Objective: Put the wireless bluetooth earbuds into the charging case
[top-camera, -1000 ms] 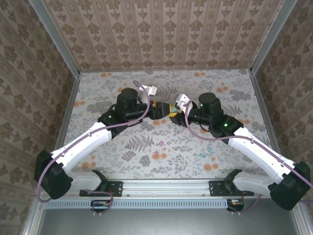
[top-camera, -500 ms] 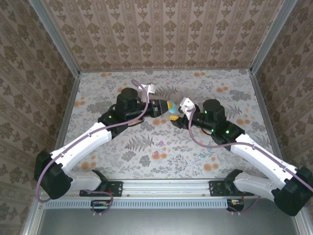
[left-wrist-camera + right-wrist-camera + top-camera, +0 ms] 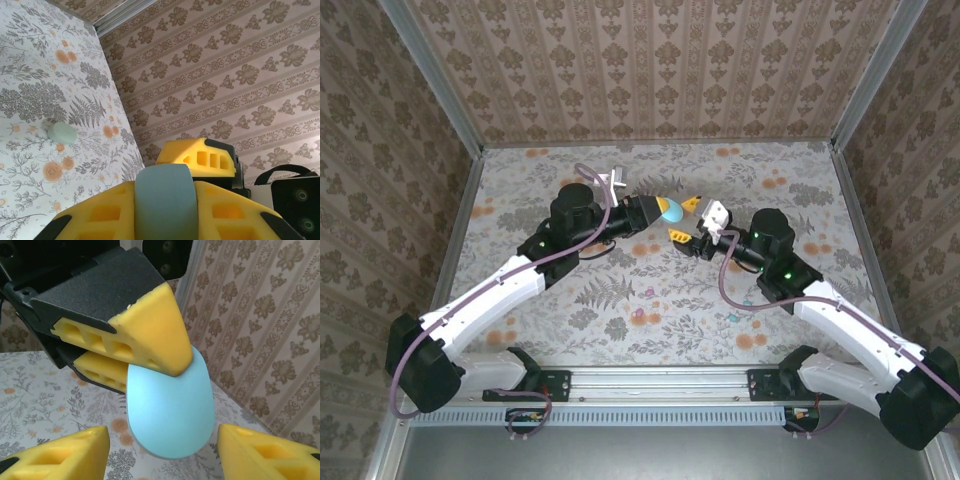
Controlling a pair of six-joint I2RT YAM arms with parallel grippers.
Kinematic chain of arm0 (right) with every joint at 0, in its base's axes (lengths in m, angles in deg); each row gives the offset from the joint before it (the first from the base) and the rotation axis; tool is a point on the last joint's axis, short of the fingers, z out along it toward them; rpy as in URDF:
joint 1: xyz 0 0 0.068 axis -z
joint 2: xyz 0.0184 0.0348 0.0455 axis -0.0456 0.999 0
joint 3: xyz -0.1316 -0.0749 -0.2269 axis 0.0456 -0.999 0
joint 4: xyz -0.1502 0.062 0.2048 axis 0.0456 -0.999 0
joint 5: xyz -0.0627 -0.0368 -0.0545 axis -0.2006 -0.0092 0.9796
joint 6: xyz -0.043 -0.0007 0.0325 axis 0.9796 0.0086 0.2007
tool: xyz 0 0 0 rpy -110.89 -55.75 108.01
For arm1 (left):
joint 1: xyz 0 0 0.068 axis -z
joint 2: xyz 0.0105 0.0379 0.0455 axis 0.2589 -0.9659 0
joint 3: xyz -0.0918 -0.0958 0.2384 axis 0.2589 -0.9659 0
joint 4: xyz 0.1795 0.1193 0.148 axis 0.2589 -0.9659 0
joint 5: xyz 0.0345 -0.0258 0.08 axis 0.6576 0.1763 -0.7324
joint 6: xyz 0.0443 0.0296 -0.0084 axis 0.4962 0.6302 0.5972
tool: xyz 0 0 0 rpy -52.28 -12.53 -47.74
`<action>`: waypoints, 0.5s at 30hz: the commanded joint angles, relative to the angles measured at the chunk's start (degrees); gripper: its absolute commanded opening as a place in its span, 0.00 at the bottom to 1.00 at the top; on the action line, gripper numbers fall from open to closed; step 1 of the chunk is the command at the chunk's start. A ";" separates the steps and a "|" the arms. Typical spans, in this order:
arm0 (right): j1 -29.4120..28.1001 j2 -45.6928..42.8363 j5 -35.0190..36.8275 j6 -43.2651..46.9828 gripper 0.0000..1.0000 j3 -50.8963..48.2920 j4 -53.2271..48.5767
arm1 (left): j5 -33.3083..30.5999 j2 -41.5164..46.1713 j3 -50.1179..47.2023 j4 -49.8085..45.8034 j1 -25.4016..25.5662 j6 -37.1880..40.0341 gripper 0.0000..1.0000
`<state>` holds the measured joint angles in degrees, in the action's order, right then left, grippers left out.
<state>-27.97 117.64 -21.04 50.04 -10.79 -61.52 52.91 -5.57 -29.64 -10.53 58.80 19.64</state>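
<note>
Pale-cyan pebble-shaped charging case (image 3: 170, 410) sits clamped aloft in the left yellow fingers (image 3: 150, 325) while the right fingers (image 3: 55, 455) gape before it, a smooth mint oval object lying on the floral counter (image 3: 30, 100).

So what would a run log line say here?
left fingers: shut on pale blue pebble-shaped plastic case | right fingers: open, facing it, no contact

Cyan case (image 3: 170, 410), yel. tool pads (image 3: 150, 330) (floral cloth (image 3: 650, 290)).
</note>
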 commanded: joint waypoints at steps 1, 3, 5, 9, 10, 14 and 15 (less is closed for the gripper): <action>0.52 1.13 -4.85 -1.57 0.59 2.47 2.58 | 0.74 1.06 -0.15 2.98 -0.02 -1.72 0.13; 0.53 1.95 -5.53 -1.91 0.58 3.08 2.39 | 0.69 1.11 -0.16 2.88 0.13 -1.64 0.13; 0.62 2.53 -5.91 -2.64 0.55 3.37 3.04 | 0.66 1.16 -0.10 2.82 0.31 -1.46 0.13; 0.70 2.59 -6.01 -4.02 0.54 3.13 5.42 | 0.51 1.12 0.08 2.51 0.46 -1.00 0.13; 0.71 2.46 -5.90 -4.06 0.54 3.11 5.53 | 0.41 1.21 0.03 2.48 0.51 -1.01 0.13; 1.03 2.45 -6.37 -4.20 0.51 3.11 5.19 | 0.31 1.20 0.14 2.61 0.50 -0.79 0.13; 1.08 2.47 -6.45 -4.30 0.50 3.07 5.11 | 0.31 1.24 0.08 2.57 0.51 -0.76 0.13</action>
<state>-27.01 120.20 -25.04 46.95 -9.31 -58.74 52.93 -5.57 -29.64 -9.98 58.97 19.01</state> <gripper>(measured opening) 0.503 0.246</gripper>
